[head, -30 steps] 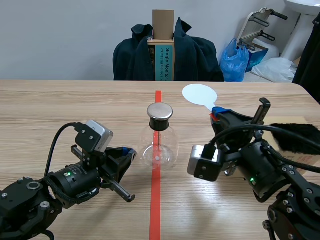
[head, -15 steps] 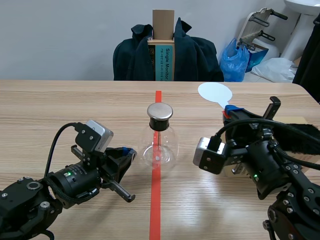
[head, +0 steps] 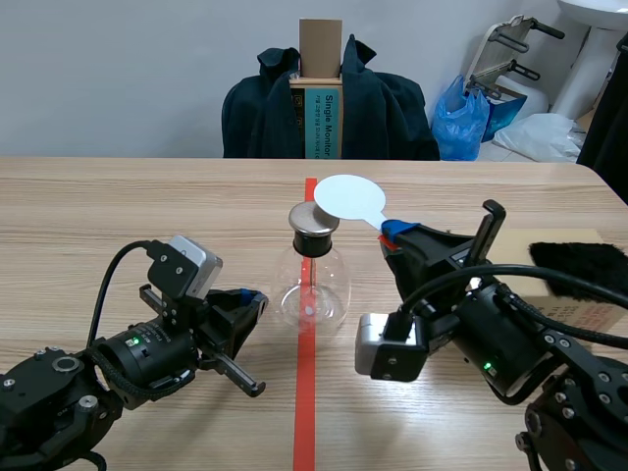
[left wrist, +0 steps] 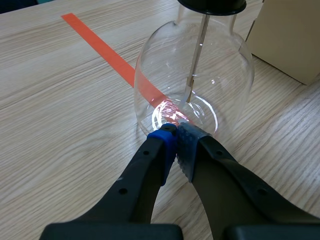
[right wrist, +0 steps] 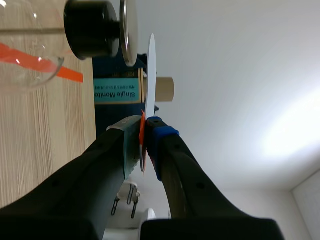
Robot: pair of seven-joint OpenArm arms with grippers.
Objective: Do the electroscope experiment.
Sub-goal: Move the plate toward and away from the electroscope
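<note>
From my end the glass flask stands upright mid-counter, right on the red tape line, with its metal cap on top. My right tool is pinching the handle of a white round paddle, with the disc up just beside that cap, though I can't tell if they actually touch. My left tool is pressed together on nothing, tips low and right up against the flask's base.

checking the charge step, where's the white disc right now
Scene view: the disc is held aloft in the right pincer, just right of the tape line, above and beside the metal cap; whether they touch is unclear.
</note>
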